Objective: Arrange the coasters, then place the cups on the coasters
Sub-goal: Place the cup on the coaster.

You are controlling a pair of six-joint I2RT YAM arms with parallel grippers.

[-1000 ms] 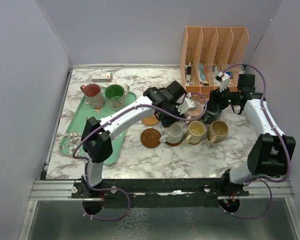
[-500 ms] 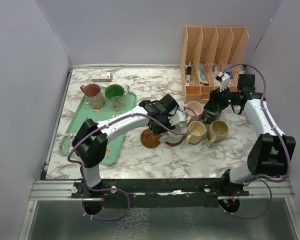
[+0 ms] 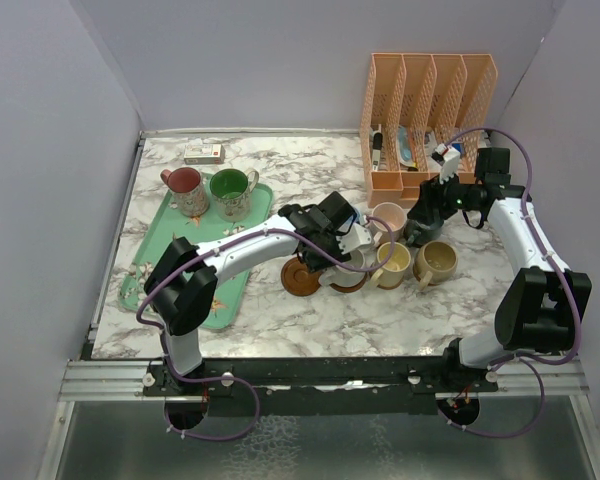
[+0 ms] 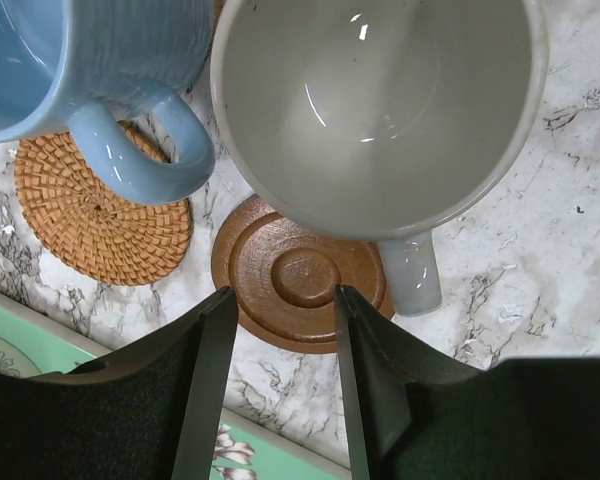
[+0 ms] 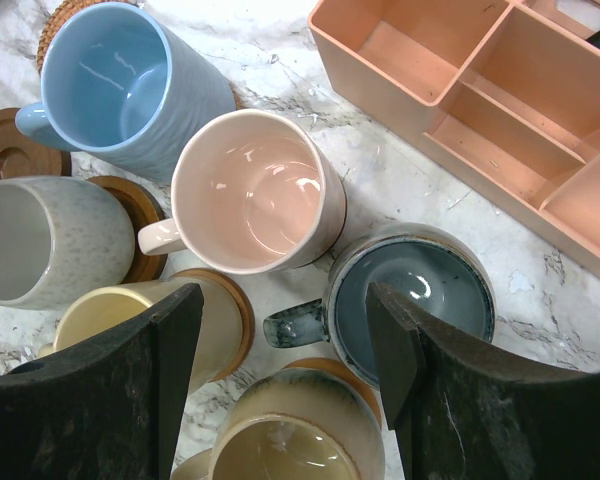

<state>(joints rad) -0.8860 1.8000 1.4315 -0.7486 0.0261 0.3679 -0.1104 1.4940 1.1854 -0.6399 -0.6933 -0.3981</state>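
In the left wrist view my left gripper (image 4: 280, 310) is open and empty, its fingers either side of the near rim of a dark brown ringed coaster (image 4: 295, 275). A cream cup (image 4: 380, 100) stands just beyond it, a blue cup (image 4: 70, 60) over a woven coaster (image 4: 90, 215) to the left. My right gripper (image 5: 285, 330) hangs open above the cluster: pink cup (image 5: 255, 190), dark grey-teal cup (image 5: 410, 290) with its handle between the fingers, yellow cup (image 5: 120, 315), tan cup (image 5: 290, 440). Red (image 3: 185, 188) and green (image 3: 230, 190) cups stand on the tray.
A mint-green floral tray (image 3: 155, 265) lies at the left. A peach desk organiser (image 3: 425, 100) stands at the back right, close behind the right gripper (image 3: 425, 215). A small box (image 3: 204, 153) lies near the back wall. Grey walls close in both sides.
My left arm has swung toward the near side, from above the woven coaster to over the brown ringed coaster. The right arm has stayed put.
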